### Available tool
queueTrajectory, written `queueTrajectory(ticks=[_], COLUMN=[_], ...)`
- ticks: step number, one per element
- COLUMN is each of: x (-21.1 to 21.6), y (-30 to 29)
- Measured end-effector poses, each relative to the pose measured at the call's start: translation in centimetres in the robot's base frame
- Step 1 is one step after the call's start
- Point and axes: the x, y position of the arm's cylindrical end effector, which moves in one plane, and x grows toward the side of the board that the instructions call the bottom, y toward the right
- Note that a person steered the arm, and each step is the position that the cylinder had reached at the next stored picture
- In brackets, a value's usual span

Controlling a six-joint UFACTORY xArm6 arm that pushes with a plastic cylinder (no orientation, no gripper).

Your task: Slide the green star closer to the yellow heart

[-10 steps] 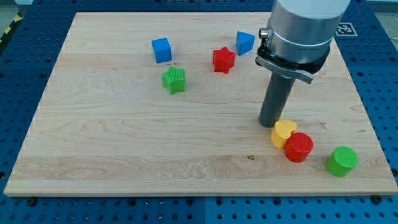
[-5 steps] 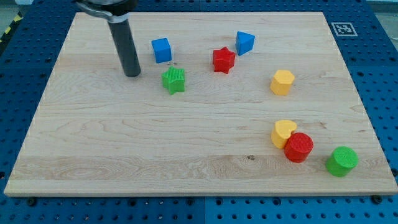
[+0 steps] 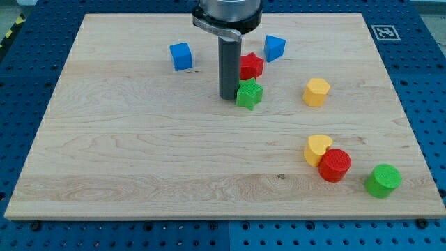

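The green star [image 3: 249,93] lies near the board's middle, just below the red star [image 3: 251,65]. My tip [image 3: 228,97] stands against the green star's left side, touching it. The yellow heart [image 3: 317,148] lies toward the view's lower right, well apart from the green star, with the red cylinder [image 3: 335,165] touching its lower right side.
A blue cube [image 3: 181,56] sits at the view's upper left of the rod. A blue triangular block [image 3: 274,47] is right of the red star. A yellow hexagonal block [image 3: 316,92] lies right of the green star. A green cylinder [image 3: 383,180] sits at the lower right, on the wooden board [image 3: 125,160].
The rod has swept from the left of the green star rightward, pushing the star to the right until it sits just below the red star. The other blocks have not moved.
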Motion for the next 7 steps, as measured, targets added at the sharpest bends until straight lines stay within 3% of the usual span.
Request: queueTrajectory(ticks=[1, 2, 5, 7], x=[-0.9, -0.1, 7.3, 7.7], y=[0.5, 5.2, 13.2, 15.3])
